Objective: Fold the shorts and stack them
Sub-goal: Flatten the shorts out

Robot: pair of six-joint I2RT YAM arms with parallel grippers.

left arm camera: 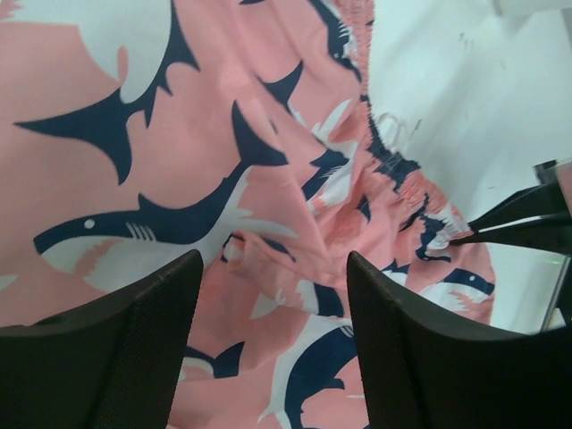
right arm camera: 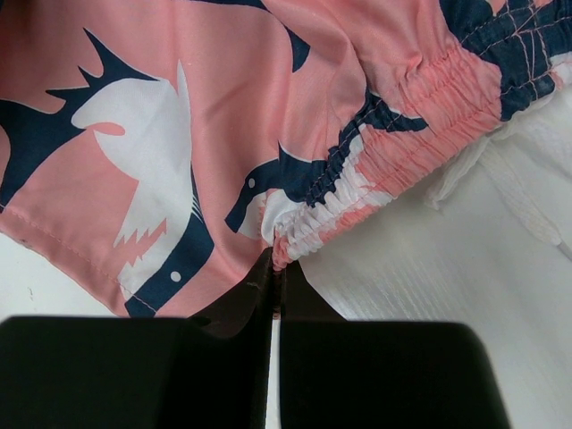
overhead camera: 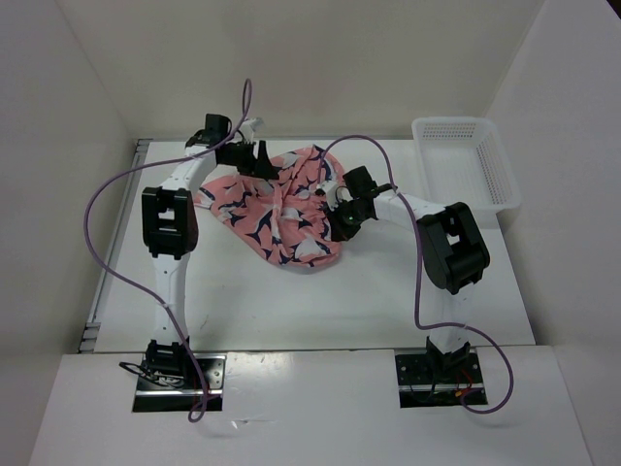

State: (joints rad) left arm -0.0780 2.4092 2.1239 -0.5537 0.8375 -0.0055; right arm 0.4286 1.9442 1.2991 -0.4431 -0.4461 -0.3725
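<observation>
Top external: shorts [overhead camera: 277, 209] are lying bunched, not yet folded, on the table [overhead camera: 320, 311], centre-far. Left gripper [overhead camera: 254, 155] is hanging at their far-left edge and right gripper [overhead camera: 342, 221] is sitting at their right edge, prob. so the pair can spread the cloth. White mesh basket [overhead camera: 466, 160] is sitting at far right, well apart from shorts, w/ nothing showing inside. Left wrist: fingers [left arm camera: 107, 349] are standing apart above creased fabric, gripping nothing. Right wrist: jaws are pinching together on the edge of the elastic waistband [right arm camera: 420, 116], judged a hold for pulling the waist straight.
</observation>
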